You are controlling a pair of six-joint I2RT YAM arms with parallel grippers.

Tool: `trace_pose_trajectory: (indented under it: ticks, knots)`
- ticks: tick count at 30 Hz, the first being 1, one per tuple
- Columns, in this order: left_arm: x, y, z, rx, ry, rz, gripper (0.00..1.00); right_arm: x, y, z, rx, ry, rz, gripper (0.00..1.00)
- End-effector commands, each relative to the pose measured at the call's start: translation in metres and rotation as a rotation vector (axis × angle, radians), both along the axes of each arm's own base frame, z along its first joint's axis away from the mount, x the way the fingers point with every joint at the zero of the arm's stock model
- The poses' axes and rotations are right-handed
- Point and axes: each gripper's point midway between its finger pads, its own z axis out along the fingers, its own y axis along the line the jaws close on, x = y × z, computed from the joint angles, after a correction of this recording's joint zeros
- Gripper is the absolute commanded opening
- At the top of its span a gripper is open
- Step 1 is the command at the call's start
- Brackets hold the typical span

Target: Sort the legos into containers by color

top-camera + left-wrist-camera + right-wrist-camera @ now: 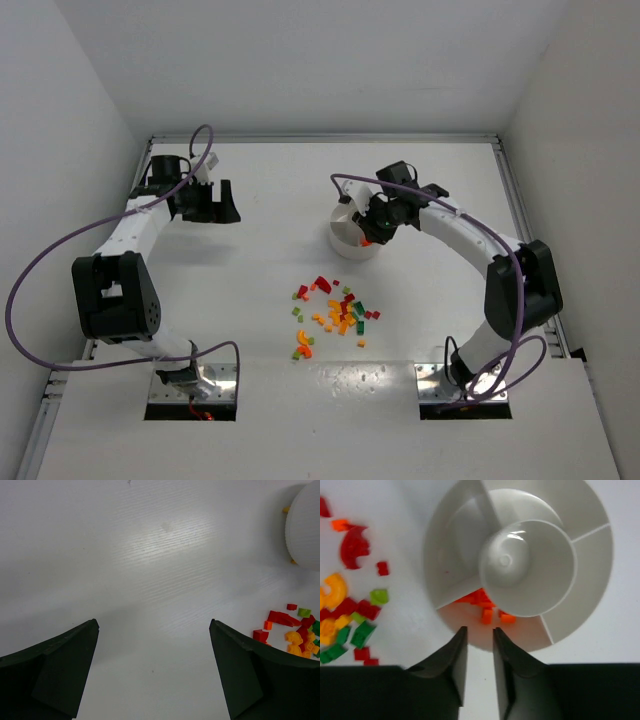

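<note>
I read red-orange legos (pixel 486 614) in the near wedge of the white dish (pixel 596 560), right jaws narrowly apart and empty at its rim, left jaws wide over open bench (pixel 150 555).

Dish (pixel 590 555) was plain white. Bricks (pixel 487 612) in its near wedge read orange and red, though shadow there muddied the shades. Loose legos (pixel 335 315) were red, orange, yellow, green. Table (pixel 150 555) was white, finely streaked. Cables (pixel 60 243) were purple.

Dish (pixel 346 240) just beyond scattered legos (pixel 335 312)
</note>
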Motion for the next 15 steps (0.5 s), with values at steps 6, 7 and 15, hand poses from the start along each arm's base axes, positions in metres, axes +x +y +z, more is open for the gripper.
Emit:
trace_pose_trajectory:
  ticks: [6,7,15]
  knots:
    - [0.0,-0.006,0.007,-0.031,-0.031,-0.037,0.99,-0.1,0.08,0.023,0.161,0.166,0.455,0.21]
    - [0.001,-0.007,0.012,-0.036,-0.05,-0.043,0.99,-0.113,0.086,0.017,0.159,0.189,0.497,0.21]
    - [-0.007,-0.007,0.015,-0.035,-0.073,-0.023,0.99,-0.225,0.127,-0.04,0.09,0.213,0.861,0.4]
